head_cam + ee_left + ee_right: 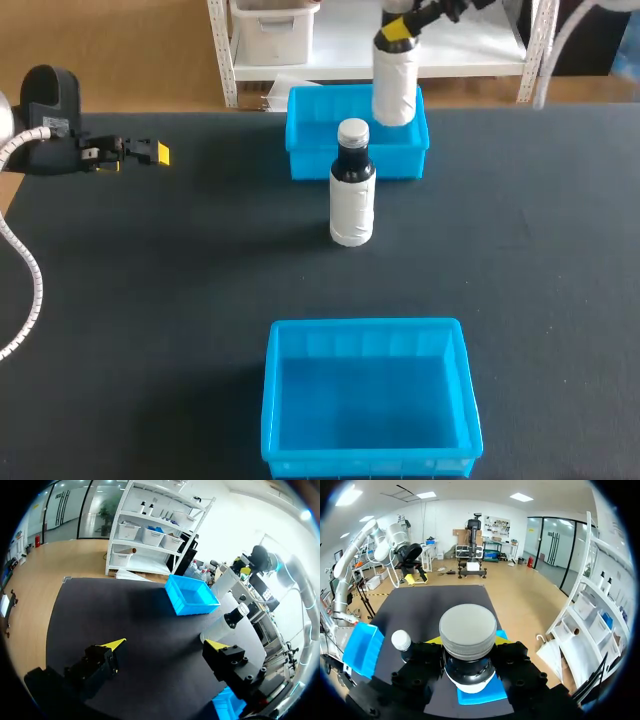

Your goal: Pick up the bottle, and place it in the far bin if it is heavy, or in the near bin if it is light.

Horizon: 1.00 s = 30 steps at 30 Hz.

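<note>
Your right tool (397,32) pinches the bottle (395,88) by its neck, over the far bin (305,145); the grip itself is mostly hidden. Your left tool (165,644) stands spread.

Over the far bin (305,150), white bottle (395,85) gripped by right end effector (397,32), second bottle (352,195) upright just before it

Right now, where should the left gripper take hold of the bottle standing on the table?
Probably its dark neck under the cap, approached level from the left: the bottle stands upright, clear of the far bin, and the open left gripper faces it.
</note>
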Each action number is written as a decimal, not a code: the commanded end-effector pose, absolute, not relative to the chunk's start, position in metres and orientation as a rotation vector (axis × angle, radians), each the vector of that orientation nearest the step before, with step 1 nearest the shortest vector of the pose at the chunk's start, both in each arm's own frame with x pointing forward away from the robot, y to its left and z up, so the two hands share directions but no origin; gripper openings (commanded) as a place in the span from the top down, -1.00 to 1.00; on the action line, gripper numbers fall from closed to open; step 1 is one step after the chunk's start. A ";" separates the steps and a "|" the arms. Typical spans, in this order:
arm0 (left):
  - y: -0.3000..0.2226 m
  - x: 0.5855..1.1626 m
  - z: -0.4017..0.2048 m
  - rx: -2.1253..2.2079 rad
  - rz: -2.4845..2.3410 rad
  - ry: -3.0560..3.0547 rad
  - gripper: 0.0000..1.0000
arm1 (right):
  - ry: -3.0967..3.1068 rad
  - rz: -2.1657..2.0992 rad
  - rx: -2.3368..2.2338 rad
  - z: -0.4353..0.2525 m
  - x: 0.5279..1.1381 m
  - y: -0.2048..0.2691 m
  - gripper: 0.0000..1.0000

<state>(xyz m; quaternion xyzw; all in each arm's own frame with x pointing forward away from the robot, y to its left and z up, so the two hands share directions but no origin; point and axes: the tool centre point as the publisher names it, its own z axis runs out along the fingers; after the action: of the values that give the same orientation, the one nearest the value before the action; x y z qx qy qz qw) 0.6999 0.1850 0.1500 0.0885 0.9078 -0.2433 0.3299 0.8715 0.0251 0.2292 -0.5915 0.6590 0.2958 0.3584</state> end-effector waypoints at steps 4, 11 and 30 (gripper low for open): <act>0.185 0.700 0.150 0.231 -0.636 2.374 -1.00 | 1.672 0.884 -1.613 0.220 0.903 0.052 1.00; 0.185 0.700 0.150 0.231 -0.636 2.374 -1.00 | 1.650 0.922 -1.640 0.210 0.915 0.071 1.00; 0.185 0.700 0.150 0.231 -0.636 2.374 -1.00 | 1.624 1.013 -1.694 0.177 0.935 0.109 1.00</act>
<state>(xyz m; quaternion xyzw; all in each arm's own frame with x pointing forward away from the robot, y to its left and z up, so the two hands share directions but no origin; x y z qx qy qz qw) 0.6999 0.1850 0.1500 0.0885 0.9078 -0.2433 0.3299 0.9141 0.1027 0.1781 -0.5795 0.6606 0.2771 0.3886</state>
